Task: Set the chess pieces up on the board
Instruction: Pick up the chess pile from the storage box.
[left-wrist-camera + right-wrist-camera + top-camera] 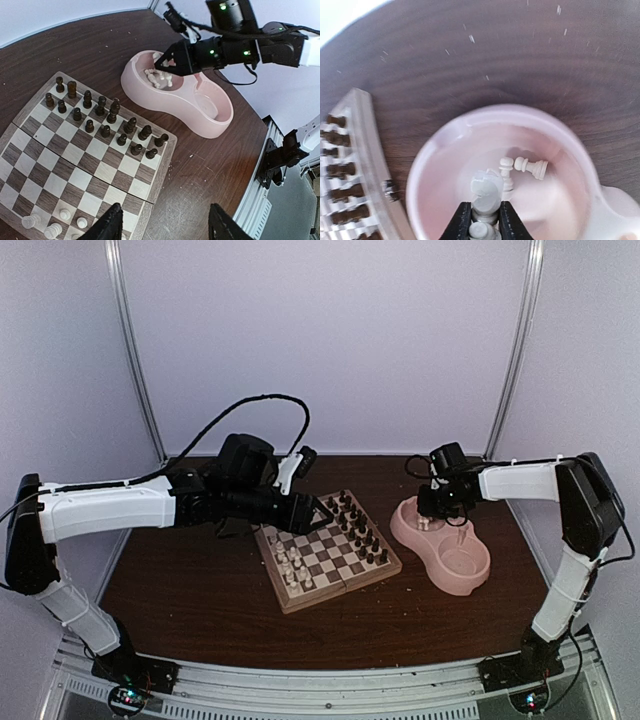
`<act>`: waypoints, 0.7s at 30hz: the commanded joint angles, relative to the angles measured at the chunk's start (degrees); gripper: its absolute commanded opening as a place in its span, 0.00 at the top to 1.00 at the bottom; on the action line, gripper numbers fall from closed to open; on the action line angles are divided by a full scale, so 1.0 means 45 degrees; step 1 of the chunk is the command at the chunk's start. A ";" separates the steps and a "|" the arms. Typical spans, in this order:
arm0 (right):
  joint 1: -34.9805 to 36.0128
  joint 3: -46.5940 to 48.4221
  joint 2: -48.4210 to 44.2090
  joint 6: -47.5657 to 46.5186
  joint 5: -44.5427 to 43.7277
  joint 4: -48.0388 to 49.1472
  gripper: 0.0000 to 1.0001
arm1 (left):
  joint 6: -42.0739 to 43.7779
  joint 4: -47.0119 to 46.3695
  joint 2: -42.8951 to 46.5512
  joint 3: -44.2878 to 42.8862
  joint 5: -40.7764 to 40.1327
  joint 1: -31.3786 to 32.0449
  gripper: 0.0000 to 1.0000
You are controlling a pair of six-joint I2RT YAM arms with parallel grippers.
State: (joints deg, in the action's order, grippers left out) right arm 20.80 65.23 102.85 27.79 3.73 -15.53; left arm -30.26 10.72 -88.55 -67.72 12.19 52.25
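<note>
The wooden chessboard (327, 552) lies mid-table, with dark pieces along its far right side and several cream-white pieces (292, 563) at its near left. My right gripper (482, 220) is shut on a cream-white knight (486, 189) just above the left cup of the pink double bowl (443, 540), where two more white pieces (530, 166) lie. It also shows in the left wrist view (167, 60). My left gripper (165, 227) is open and empty, hovering over the board's left side. In the top view the left gripper (312, 510) is over the board's far corner.
The bowl's right cup (465, 565) holds no pieces that I can see. Dark pieces (102, 120) stand in two rows on the board. The brown table (200, 590) ends at a metal rail (320, 680) near the arm bases. Pale walls enclose the back and sides.
</note>
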 commanded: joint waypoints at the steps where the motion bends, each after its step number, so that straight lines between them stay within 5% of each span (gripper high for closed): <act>1: -0.0051 -0.0697 -0.1832 -0.0482 -0.0212 0.1137 0.80 | 0.0240 -0.0261 0.0135 -0.0181 -0.0071 0.0069 0.42; 12: -0.0089 -0.2220 -0.3296 -0.0661 0.0454 0.3387 0.85 | 0.0250 -0.0196 -0.0022 -0.0299 0.0002 0.0058 0.41; 21: -0.0149 -0.1661 -0.4155 0.1668 0.2006 0.2154 0.86 | 0.0113 -0.0166 -0.1034 -0.1314 0.0675 0.0068 0.46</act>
State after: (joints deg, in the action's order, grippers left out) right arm 20.73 55.24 86.65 28.75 8.43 -3.46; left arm -29.89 11.29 -90.74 -69.97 12.91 52.25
